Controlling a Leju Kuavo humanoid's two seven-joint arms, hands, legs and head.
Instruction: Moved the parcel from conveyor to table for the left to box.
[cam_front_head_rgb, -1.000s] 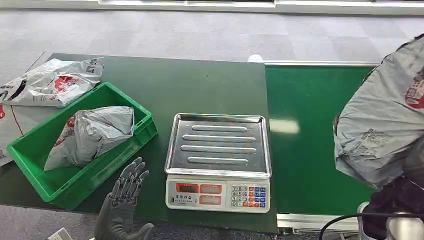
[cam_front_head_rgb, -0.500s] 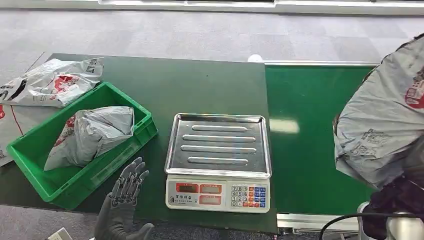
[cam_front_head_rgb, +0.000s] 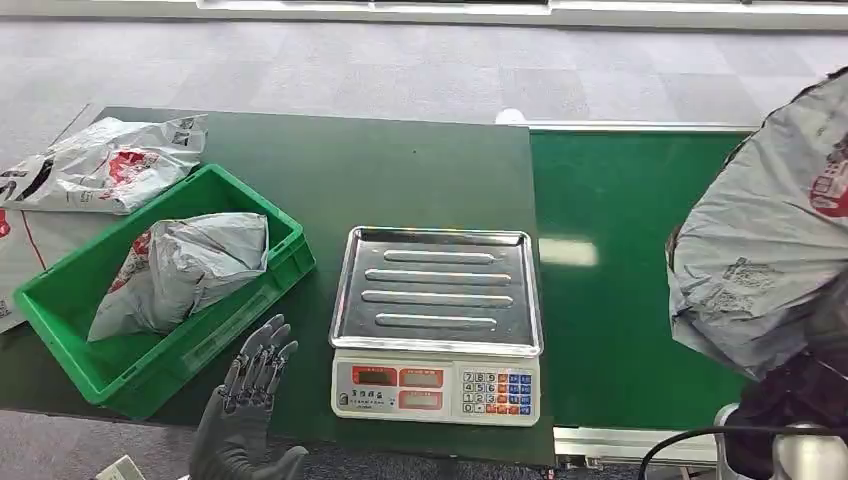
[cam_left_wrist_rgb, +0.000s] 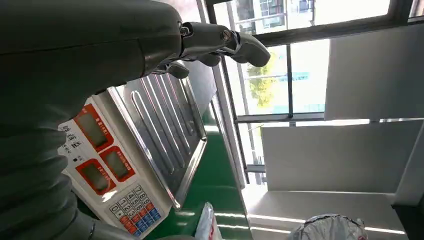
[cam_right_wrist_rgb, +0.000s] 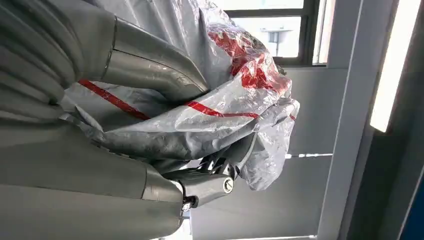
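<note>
Dark green table with bright conveyor at 3 o'clock: right hand grips the grey parcel lifted above the belt, not yet set down, while left hand, open and empty, waits at 7 o'clock beside the green box

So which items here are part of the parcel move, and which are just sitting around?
Part of the job:
- grey parcel, held by right robot hand
- conveyor
- table
- left robot hand, open
- green box

Lying about:
- scale
- bags beside the box
</note>
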